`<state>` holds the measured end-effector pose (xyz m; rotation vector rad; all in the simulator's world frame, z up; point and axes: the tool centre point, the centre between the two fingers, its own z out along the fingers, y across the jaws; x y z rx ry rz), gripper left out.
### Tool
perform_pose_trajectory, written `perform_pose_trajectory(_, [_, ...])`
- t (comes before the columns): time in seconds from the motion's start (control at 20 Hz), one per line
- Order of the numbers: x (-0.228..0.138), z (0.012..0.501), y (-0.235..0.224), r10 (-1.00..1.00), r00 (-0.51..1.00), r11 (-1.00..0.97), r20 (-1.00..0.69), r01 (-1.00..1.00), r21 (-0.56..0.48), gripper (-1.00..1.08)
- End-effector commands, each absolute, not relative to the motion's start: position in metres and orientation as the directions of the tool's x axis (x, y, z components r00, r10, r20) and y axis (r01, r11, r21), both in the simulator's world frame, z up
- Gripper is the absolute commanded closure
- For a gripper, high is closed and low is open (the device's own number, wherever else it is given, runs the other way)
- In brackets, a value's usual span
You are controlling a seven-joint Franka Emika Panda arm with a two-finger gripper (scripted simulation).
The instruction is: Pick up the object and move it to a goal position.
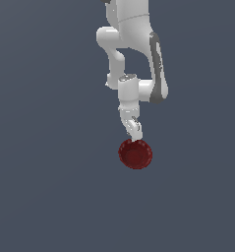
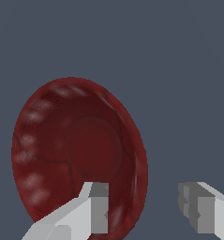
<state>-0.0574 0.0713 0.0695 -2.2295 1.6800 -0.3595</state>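
The object is a dark red, glossy round bowl (image 1: 135, 153) lying on the grey floor below the arm. In the wrist view the bowl (image 2: 71, 150) fills the middle, its flat bottom and scalloped rim showing. My gripper (image 1: 135, 136) hangs just over the bowl's far rim. In the wrist view the gripper (image 2: 148, 213) is open, with one fingertip (image 2: 98, 211) in front of the bowl's inside and the other (image 2: 197, 211) outside the rim. The rim lies between them with a gap on both sides.
The plain grey floor (image 1: 45, 187) surrounds the bowl on all sides. The white arm (image 1: 133, 54) rises behind the bowl toward the top of the exterior view. No other objects show.
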Motion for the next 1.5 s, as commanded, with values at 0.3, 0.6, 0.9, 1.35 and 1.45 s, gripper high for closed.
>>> perform_pose_trajectory(0.3, [-0.052,0.054,0.073,-0.963,0.270,-0.249,0.004,-0.881,-0.404,-0.20])
perform_pose_trajectory(0.6, [-0.047,0.043,0.074,-0.963,0.268,-0.247,0.004,-0.881,-0.404,-0.20])
perform_pose_trajectory(0.9, [-0.046,0.042,0.074,-0.963,0.268,-0.247,0.005,-0.881,-0.403,1.08])
perform_pose_trajectory(1.35, [-0.046,0.043,0.074,-0.963,0.268,-0.247,0.005,-0.880,-0.405,1.08])
perform_pose_trajectory(1.45, [-0.046,0.046,0.073,-0.963,0.268,-0.247,0.005,-0.880,-0.405,1.08])
